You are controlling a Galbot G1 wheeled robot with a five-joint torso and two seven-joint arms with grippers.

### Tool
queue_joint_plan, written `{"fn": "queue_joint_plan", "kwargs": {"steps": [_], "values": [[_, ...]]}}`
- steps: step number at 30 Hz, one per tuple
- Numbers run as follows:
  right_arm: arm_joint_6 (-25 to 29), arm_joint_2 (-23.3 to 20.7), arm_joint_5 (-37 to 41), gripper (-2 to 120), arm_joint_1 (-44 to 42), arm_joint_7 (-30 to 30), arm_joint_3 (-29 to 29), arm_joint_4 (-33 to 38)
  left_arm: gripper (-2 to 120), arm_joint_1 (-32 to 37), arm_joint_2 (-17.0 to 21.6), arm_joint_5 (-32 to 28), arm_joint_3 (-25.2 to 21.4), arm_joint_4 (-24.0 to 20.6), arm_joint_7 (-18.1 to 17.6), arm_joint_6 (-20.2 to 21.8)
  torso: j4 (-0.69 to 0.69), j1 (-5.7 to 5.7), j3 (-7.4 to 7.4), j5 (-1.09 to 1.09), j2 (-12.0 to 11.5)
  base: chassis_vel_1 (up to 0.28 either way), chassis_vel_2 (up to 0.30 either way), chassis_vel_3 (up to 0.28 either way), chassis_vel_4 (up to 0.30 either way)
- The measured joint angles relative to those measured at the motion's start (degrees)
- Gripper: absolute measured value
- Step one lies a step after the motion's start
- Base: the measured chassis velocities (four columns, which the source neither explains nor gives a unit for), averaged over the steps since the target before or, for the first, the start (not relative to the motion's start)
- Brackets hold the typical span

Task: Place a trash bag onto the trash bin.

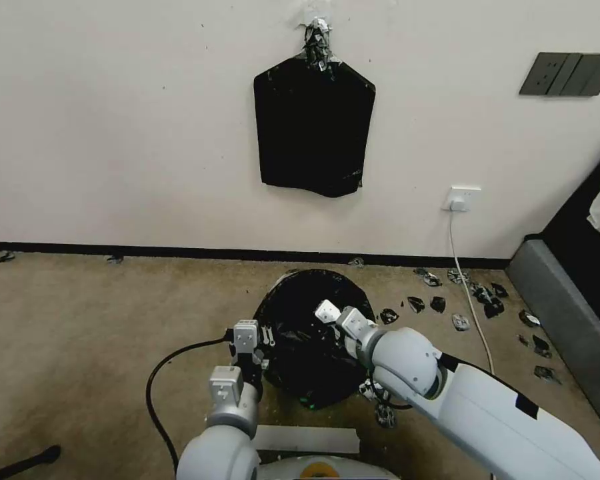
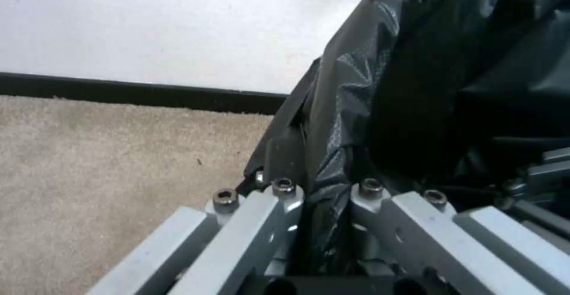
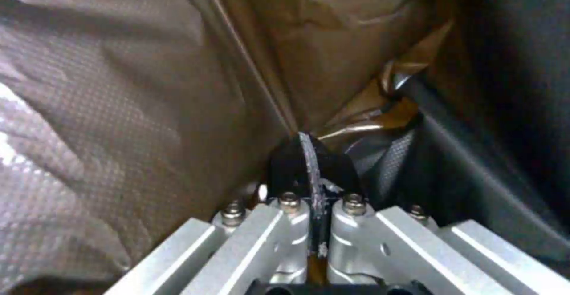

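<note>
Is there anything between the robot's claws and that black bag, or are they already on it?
Nothing visible is between them. The left gripper and right gripper are each shut on a fold of the trash bag, which drapes over the bin on the carpet.

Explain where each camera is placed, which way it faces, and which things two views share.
Head view: high, looking forward-down at the carpet, wall, crinkled glossy black plastic trash bag and both arms.
Left wrist view: along the left end effector, pinching bag film.
Right wrist view: along the right end effector, clamped on bag film.
Shared: the bag.
</note>
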Motion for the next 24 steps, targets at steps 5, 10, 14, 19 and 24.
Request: {"fn": "queue_joint_plan", "kwargs": {"steps": [5,10,14,19,24], "values": [[0.0,0.9,-1.3,0,0.4,-0.2,-0.8,-2.1,4,0.5,-0.3,0.2,0.4,-0.2,-0.2,0.3,0.00,0.00,0.00,0.00,0.0,0.000,0.000,0.000,0.000],[0.1,1.5,-2.2,0,0.4,-0.4,-1.1,-3.8,4,0.7,-0.6,0.2,0.7,-0.6,-0.4,0.8,0.00,0.00,0.00,0.00,0.0,0.000,0.000,0.000,0.000],[0.1,2.0,-2.6,0,0.4,-0.5,-1.1,-4.7,4,0.8,-0.8,0.0,0.9,-1.1,-0.4,1.2,0.00,0.00,0.00,0.00,0.0,0.000,0.000,0.000,0.000],[0.2,2.3,-2.8,0,0.3,-0.6,-1.1,-5.2,4,1.0,-0.8,0.0,1.0,-1.2,-0.4,1.2,0.00,0.00,0.00,0.00,0.0,0.000,0.000,0.000,0.000],[0.2,2.1,-2.8,0,0.1,-0.6,-0.6,-4.9,4,1.0,-0.9,-0.1,0.6,-1.0,-0.5,1.4,0.00,0.00,0.00,0.00,0.0,0.000,0.000,0.000,0.000]]}}
